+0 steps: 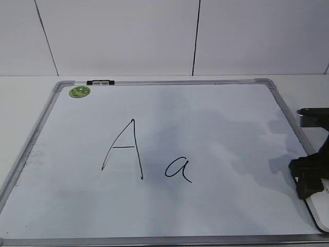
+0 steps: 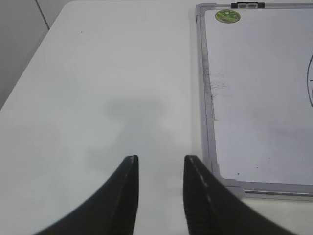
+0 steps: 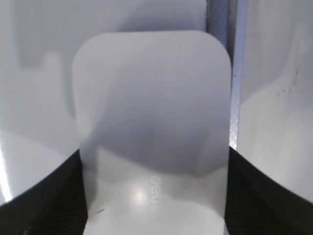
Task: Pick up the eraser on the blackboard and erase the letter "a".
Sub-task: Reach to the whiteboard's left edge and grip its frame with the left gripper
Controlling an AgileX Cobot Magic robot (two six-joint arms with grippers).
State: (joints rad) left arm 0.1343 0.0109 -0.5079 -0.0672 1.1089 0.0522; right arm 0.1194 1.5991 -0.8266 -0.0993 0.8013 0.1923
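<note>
The blackboard is a white board with a silver frame, lying flat on the table. The small cursive letter "a" sits near its middle, right of a taller capital "A". The eraser is a white rounded block that fills the right wrist view, lying by the board's right frame. My right gripper has a jaw against each side of it; in the exterior view it is low at the board's right edge. My left gripper is open and empty over the bare table, left of the board.
A round green magnet sits in the board's far left corner, next to a black-and-silver clip on the top frame. Both also show in the left wrist view, the magnet and the clip. A white panelled wall stands behind the table.
</note>
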